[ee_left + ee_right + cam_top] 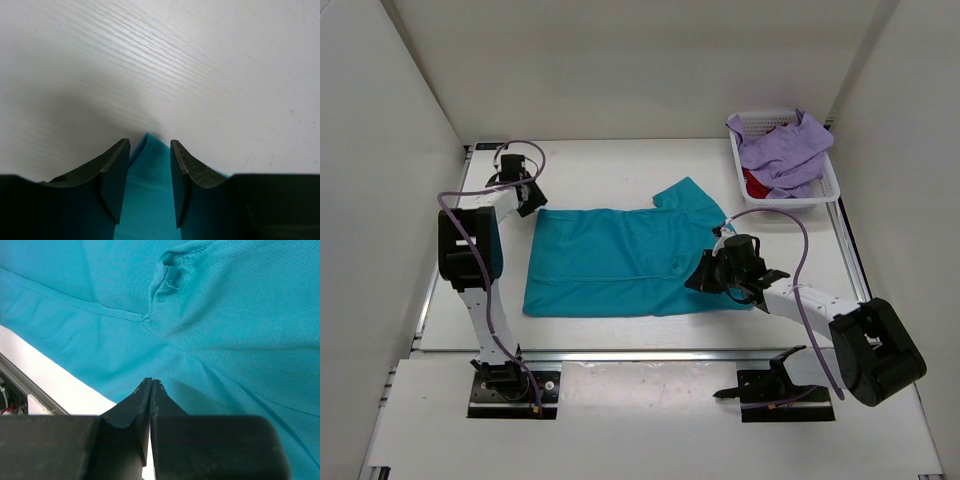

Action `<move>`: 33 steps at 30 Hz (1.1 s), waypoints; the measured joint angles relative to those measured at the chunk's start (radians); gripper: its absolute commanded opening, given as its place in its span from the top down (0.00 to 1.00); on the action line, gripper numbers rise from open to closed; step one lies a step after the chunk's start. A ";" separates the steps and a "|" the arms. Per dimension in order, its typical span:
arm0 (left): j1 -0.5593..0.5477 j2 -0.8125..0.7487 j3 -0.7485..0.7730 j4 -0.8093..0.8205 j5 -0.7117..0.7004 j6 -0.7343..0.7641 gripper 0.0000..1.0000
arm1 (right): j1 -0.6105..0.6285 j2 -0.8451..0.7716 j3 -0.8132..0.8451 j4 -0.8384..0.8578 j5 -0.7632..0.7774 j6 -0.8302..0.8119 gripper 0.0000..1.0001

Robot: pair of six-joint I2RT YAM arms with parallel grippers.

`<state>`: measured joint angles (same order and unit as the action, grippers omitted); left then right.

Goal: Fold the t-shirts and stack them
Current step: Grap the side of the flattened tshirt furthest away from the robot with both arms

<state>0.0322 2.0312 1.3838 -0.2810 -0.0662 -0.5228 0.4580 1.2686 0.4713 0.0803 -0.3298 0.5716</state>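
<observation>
A teal t-shirt (610,262) lies spread flat in the middle of the table, one sleeve pointing toward the back right. My left gripper (528,198) sits at its far left corner. In the left wrist view that gripper (149,145) is open, and the teal corner (147,200) lies loose between the fingers. My right gripper (708,277) hovers over the shirt's near right part. Seen from the right wrist, that gripper (151,381) is shut, its tips meeting above the teal cloth (240,315), which lies loose beneath them. A lavender t-shirt (785,145) and a red t-shirt (756,185) lie in the basket.
A white mesh basket (760,117) stands at the back right corner of the table. White walls close in the table at the left, the back and the right. Both arm bases are bolted at the near edge, with purple cables looping over the arms.
</observation>
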 measured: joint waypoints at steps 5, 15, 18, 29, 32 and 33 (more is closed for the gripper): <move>-0.014 0.039 0.031 -0.023 -0.006 0.017 0.54 | -0.003 -0.001 0.000 0.003 0.000 0.000 1.00; -0.016 0.077 0.099 -0.093 -0.020 0.042 0.89 | -0.017 -0.030 0.021 -0.010 0.005 0.000 0.83; -0.016 0.071 0.082 -0.073 -0.021 0.040 0.96 | -0.034 -0.027 0.061 -0.023 0.011 0.000 0.77; -0.010 -0.059 -0.101 0.014 0.024 -0.016 1.00 | -0.173 0.463 0.673 -0.090 0.106 -0.083 0.75; -0.010 -0.109 -0.138 0.031 0.047 -0.036 1.00 | -0.204 0.636 0.892 -0.144 0.144 -0.114 0.74; -0.014 -0.122 -0.145 0.036 0.053 -0.041 1.00 | -0.212 0.687 0.960 -0.176 0.158 -0.126 0.75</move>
<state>0.0181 1.9087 1.2385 -0.2451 -0.0128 -0.5636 0.2462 1.9560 1.4311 -0.0956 -0.1722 0.4461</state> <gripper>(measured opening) 0.015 0.256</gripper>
